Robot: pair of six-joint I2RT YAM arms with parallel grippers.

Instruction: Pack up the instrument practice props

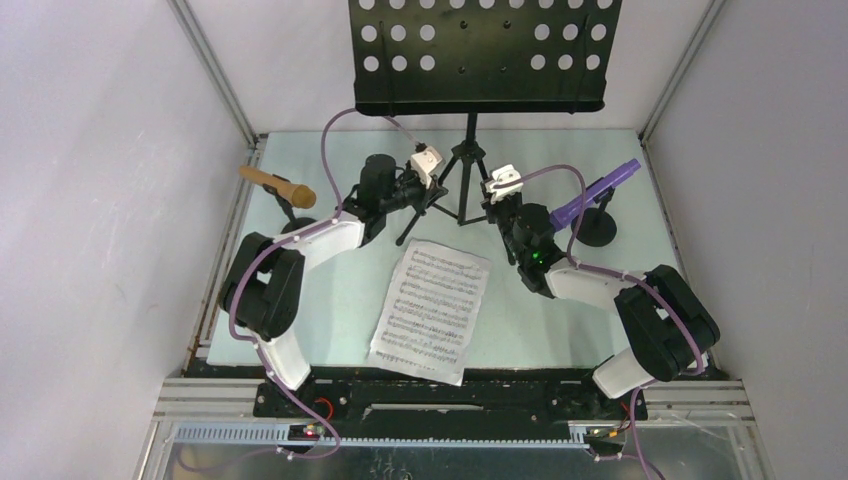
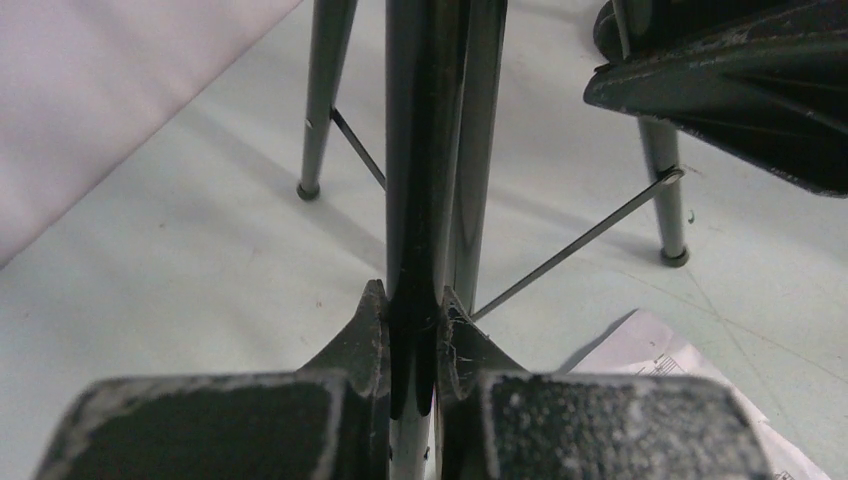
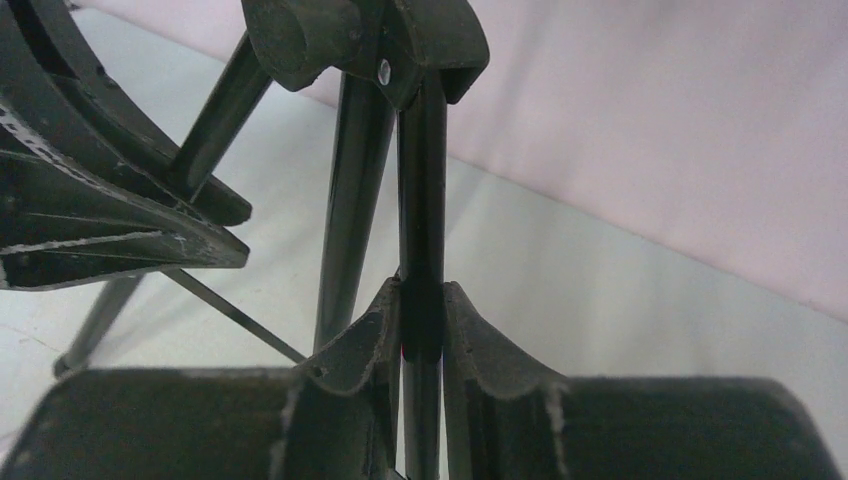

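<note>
Top external view is showing the tan toy microphone resting tilted on its holder at the far left of the desk, well apart from the work and not yet packed. Just right of it, the left arm is reaching in low under the black perforated music rack. The left wrist view is showing its fingers clamping the left tripod leg tightly, with no gap on either side, most likely because the legs are needing to fold in before the stand can be packed. The white sheet-music page is lying flat on the desk in front of the tripod, between the two arms, so the rack appears to be carrying nothing while it is being handled. On the other side, the right arm is mirroring the hold: the right wrist view is showing its fingers gripping the right tripod leg just below the hinge block, both pads touching it. Holding two legs at once is probably keeping the top-heavy stand from tipping. Farthest right, the purple toy microphone is leaning in its round-based holder, untouched.
</note>
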